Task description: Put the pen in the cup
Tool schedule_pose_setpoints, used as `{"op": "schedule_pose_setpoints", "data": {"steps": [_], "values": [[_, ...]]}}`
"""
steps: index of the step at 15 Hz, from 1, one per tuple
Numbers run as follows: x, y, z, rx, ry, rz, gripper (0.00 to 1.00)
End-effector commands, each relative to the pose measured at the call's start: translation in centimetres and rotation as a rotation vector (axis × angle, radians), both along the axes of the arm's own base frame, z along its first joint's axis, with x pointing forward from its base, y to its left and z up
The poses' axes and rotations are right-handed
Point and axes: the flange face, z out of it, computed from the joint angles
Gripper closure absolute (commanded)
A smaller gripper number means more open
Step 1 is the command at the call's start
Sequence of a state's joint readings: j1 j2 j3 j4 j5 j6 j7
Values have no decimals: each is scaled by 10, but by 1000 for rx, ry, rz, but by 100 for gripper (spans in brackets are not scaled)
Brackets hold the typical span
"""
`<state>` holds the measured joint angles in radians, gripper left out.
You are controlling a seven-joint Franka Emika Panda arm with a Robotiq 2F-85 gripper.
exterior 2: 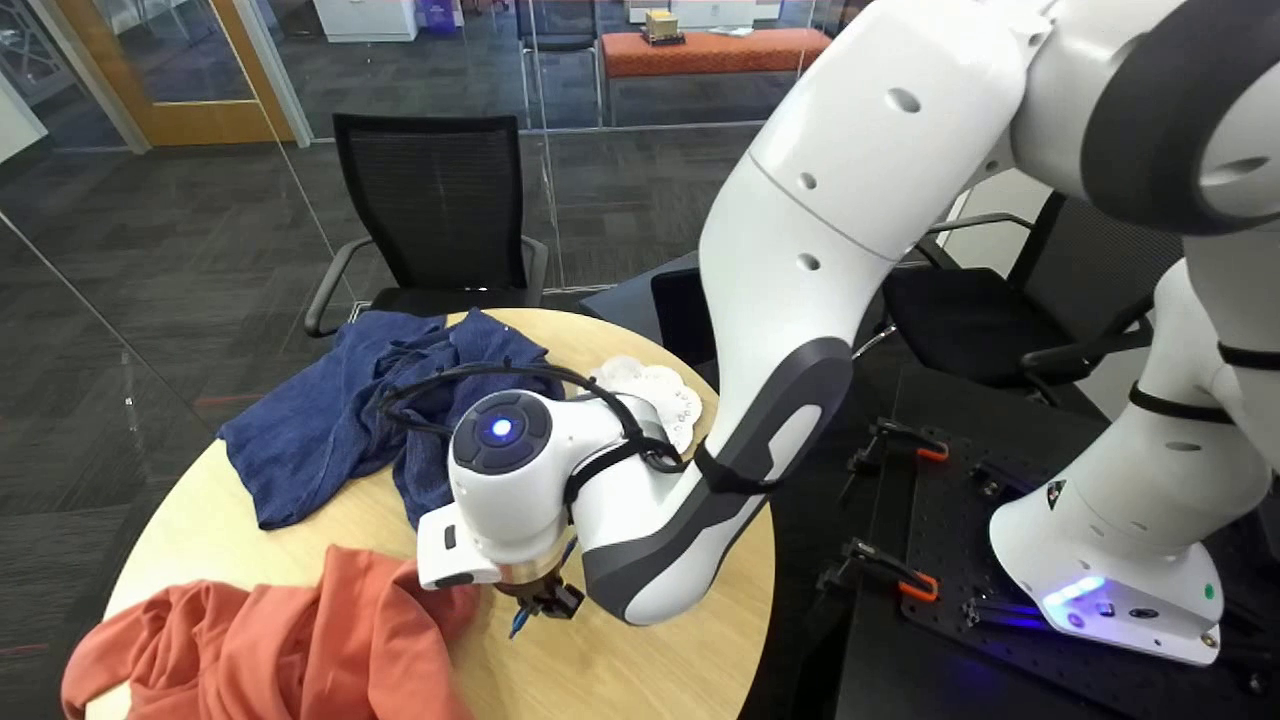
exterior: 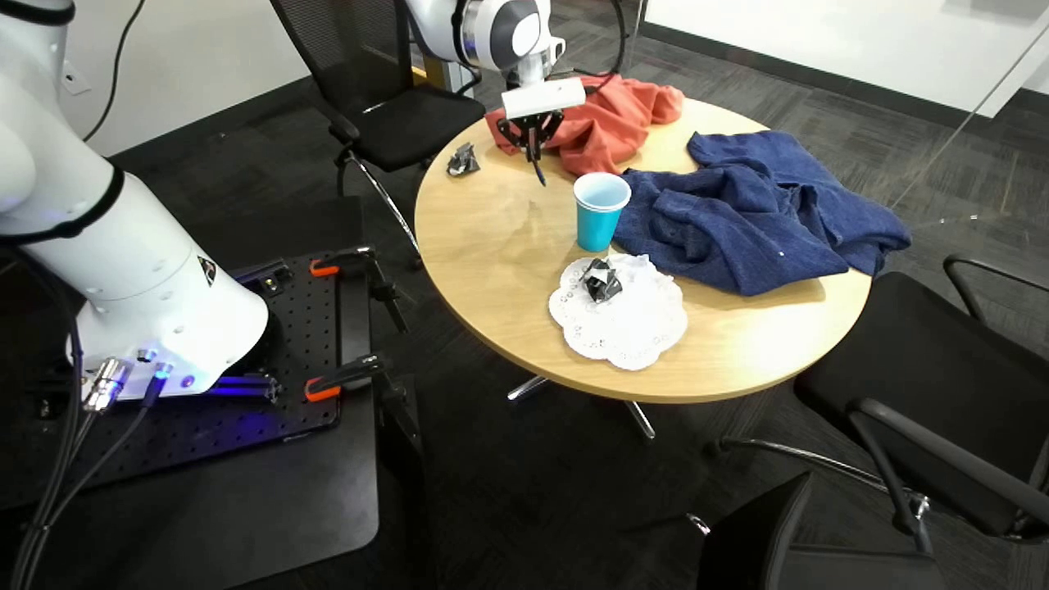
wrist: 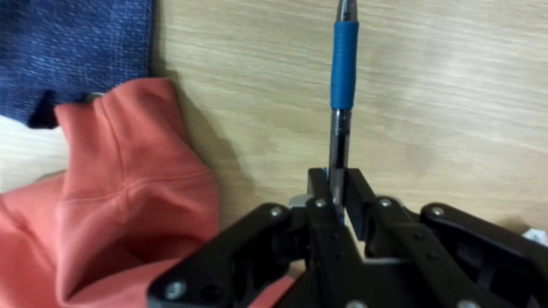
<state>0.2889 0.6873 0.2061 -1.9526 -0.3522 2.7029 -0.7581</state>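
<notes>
The pen (wrist: pixel 343 64) has a blue grip and a dark clear barrel. My gripper (wrist: pixel 337 182) is shut on its barrel in the wrist view, and the pen's tip points away from the fingers. In the exterior views the gripper (exterior: pixel 533 147) holds the pen (exterior: pixel 539 173) tilted with its tip downward, above the table; the pen (exterior 2: pixel 518 624) shows small under the wrist. The teal-blue cup (exterior: pixel 596 228) with a whitish rim stands upright on the table, to the right of and nearer that camera than the pen. The cup is out of the wrist view and not visible in the exterior view where the arm blocks the table.
The round wooden table (exterior: pixel 492 270) bears a red cloth (exterior: pixel 623 123) beside the gripper and a dark blue denim cloth (exterior: pixel 754 213) beside the cup. A white doily (exterior: pixel 631 328) with a dark crumpled lump (exterior: pixel 602 280) lies near the cup. Another lump (exterior: pixel 463 160) lies near the table's edge.
</notes>
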Motion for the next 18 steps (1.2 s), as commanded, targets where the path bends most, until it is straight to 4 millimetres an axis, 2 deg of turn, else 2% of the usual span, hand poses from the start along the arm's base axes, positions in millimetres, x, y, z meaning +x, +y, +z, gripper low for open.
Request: {"op": "schedule_pose_setpoints", "data": {"steps": [1,8,12,15,16,18], "values": [[-23,-28,60,-10,-67,-187,96],[-48,-79,146,-25,-197,-565,96],[-64,-108,183,-38,-266,-781,96],[-77,-122,201,-63,-306,-878,96],[-60,-111,189,-48,-274,-830,85],[-67,-117,197,-50,-288,-854,85]]}}
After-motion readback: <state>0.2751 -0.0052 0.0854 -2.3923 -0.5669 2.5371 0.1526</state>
